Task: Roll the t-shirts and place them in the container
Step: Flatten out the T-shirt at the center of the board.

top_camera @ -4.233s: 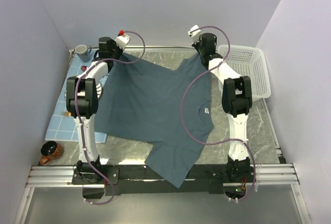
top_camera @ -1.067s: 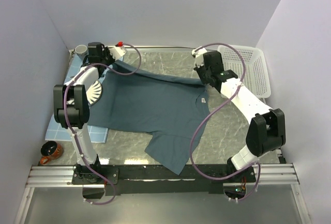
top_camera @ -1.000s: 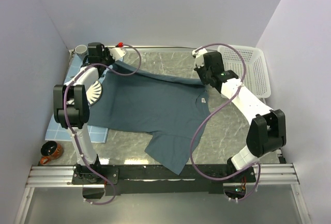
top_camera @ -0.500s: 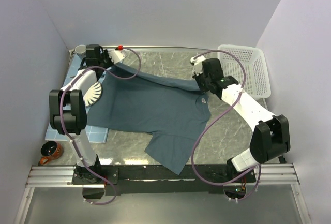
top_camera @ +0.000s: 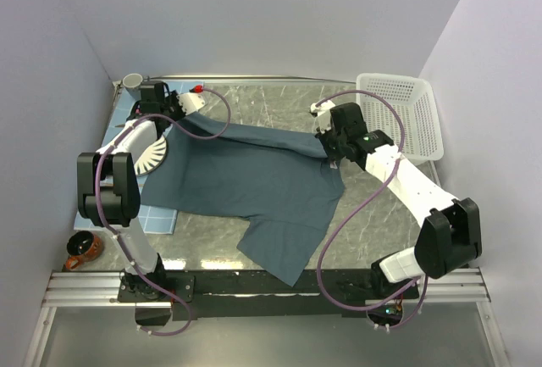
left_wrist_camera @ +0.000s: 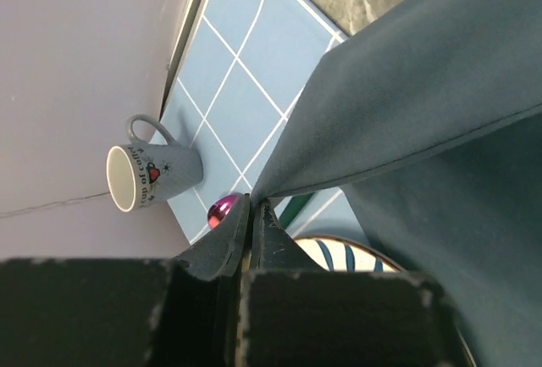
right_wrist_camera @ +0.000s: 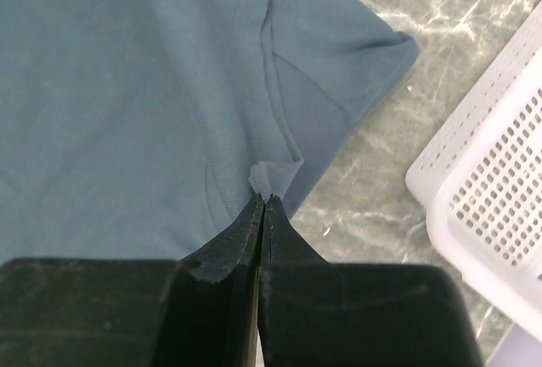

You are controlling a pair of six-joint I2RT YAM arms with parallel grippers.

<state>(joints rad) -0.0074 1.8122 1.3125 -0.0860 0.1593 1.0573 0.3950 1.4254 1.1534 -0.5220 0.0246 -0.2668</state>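
Item: one plain dark slate-blue cotton t-shirt (top_camera: 246, 180), spread across the middle of the grey-veined marble bench (top_camera: 279, 100), one sleeve trailing toward 6 o'clock over the near edge. Its far edge is drawn into a straight line between two pinch points, at 10 o'clock and at 2 o'clock of the garment. This is judged to have been done so that the cloth is held taut and square, ready to be laid down as the leading edge of a roll. Left hand (left_wrist_camera: 252, 206): clenched on a corner of the shirt, the fabric fanning out from the closed tips and raised clear of the light blue gridded placemat (left_wrist_camera: 229, 70). Right hand (right_wrist_camera: 262, 202): clenched likewise, a small tuft of cloth beside a seam gripped between its tips, the rest of the shirt lying flat beneath. Adjacent articles: a grey printed mug (left_wrist_camera: 152, 172) and a small magenta ball (left_wrist_camera: 222, 210) near the left hand, a striped plate (top_camera: 152, 153) beside the shirt, and a white perforated plastic basket (top_camera: 398, 117) at 2 o'clock of the bench. Rolling is judged not yet begun.
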